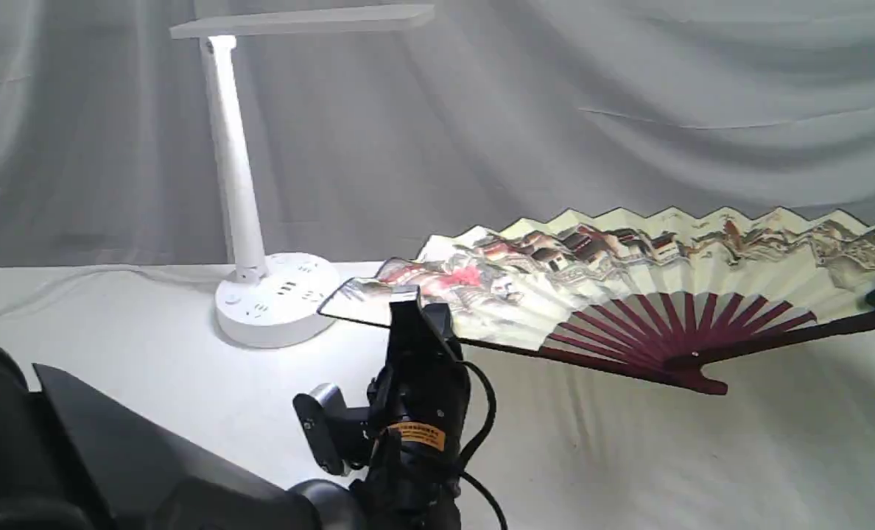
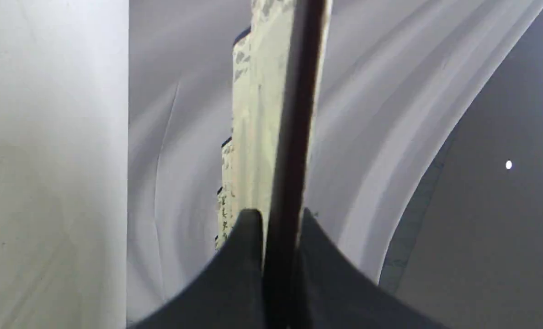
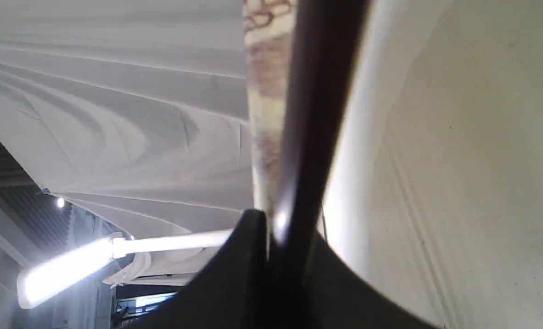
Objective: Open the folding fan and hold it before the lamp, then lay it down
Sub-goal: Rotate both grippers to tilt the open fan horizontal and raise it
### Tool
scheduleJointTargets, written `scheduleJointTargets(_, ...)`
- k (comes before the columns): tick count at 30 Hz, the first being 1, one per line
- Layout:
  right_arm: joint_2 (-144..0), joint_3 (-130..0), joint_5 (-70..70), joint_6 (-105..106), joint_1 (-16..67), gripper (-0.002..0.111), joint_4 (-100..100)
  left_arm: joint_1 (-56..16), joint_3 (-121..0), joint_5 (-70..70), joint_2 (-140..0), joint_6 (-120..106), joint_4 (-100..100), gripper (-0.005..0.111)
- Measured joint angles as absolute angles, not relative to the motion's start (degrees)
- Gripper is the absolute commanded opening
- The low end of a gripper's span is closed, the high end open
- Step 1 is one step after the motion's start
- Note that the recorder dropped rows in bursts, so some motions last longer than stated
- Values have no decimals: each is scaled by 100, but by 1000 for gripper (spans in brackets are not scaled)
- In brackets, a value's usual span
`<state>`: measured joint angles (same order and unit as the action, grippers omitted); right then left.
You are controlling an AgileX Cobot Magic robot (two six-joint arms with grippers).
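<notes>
L+R jaws on fan (image 1: 629,283) guards

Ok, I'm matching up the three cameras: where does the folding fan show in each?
Exterior view: folding fan spread open, centre to right edge.
Left wrist view: folding fan edge-on, mid-picture, in the left pincer.
Right wrist view: folding fan edge-on, mid-picture, in the right pincer.
Shared landmark: draped grey backdrop.
</notes>
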<state>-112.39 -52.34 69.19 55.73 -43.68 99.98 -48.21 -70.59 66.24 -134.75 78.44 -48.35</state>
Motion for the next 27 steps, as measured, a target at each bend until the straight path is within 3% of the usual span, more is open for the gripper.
scheduleJointTargets(27, -11239, -5222, 7116, 5168, -4189, 0, 10005, -4854, -6685, 6560, -12903, 7289, -5293, 1)
